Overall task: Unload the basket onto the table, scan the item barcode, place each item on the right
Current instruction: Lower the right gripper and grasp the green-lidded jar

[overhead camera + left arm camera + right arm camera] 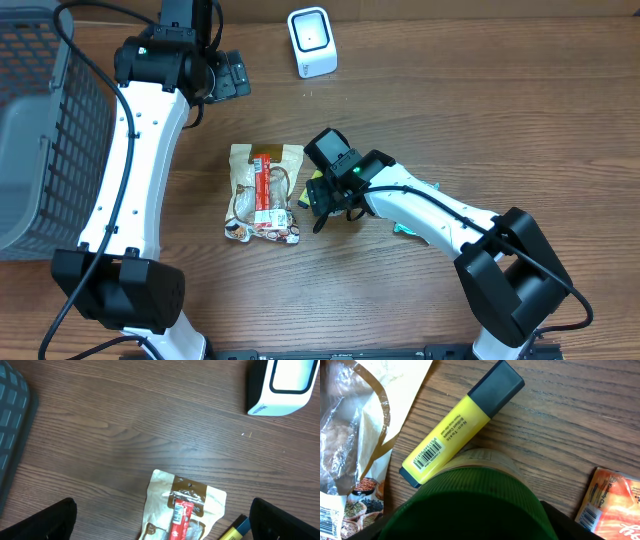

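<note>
Lying near the middle of the table, the yellow highlighter (455,427) sits directly under the right gripper (322,196). Its long axis slants across the wrist view, from the dark butt at lower left to the black cap at upper right. Its barcode label (427,455) faces up near the butt end. Beside it "Non-Toxic" can be read; the second line is too small to trust. A green container lid (470,505) fills the bottom of that view at the barrel's side, but I cannot tell whether the jaws have gripped the pen. The snack bag (263,192) lies just beside the pen toward the left edge, and an orange packet (612,502) lies toward the right. The white scanner (312,42) stands at the far edge, well apart, so the barcode must travel that way. The left gripper (228,74), spread wide and empty, hovers near the scanner; the right arm is much nearer the pen.
</note>
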